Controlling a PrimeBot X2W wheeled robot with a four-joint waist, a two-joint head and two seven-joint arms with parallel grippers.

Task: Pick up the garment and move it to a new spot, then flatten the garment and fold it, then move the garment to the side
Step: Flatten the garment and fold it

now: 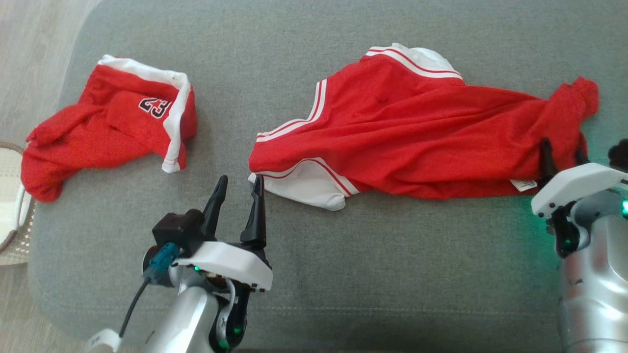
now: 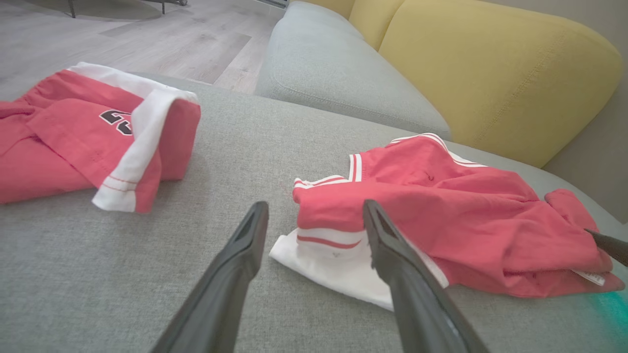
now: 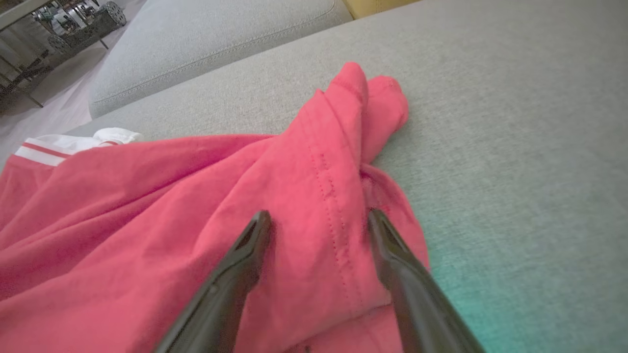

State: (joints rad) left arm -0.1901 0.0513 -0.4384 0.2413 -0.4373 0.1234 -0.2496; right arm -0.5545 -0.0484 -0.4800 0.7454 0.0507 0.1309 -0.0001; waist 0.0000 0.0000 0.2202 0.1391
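A: Left gripper (image 1: 240, 179) state?
B: Fingers spread wide, empty, tips just beside the white near-left corner of the garment (image 1: 417, 127).
A: Right gripper (image 1: 562, 152)?
B: Also wide, straddling a red fold at the garment's right end, nothing clamped. Contact with the cloth can't be told.
A: Garment position?
B: Lies rumpled across the right half of the grey cushion (image 1: 314, 274). A second red jersey (image 1: 113, 122), number showing, sits bunched at the left, well apart. Yellow backrest (image 2: 490, 63) beyond.
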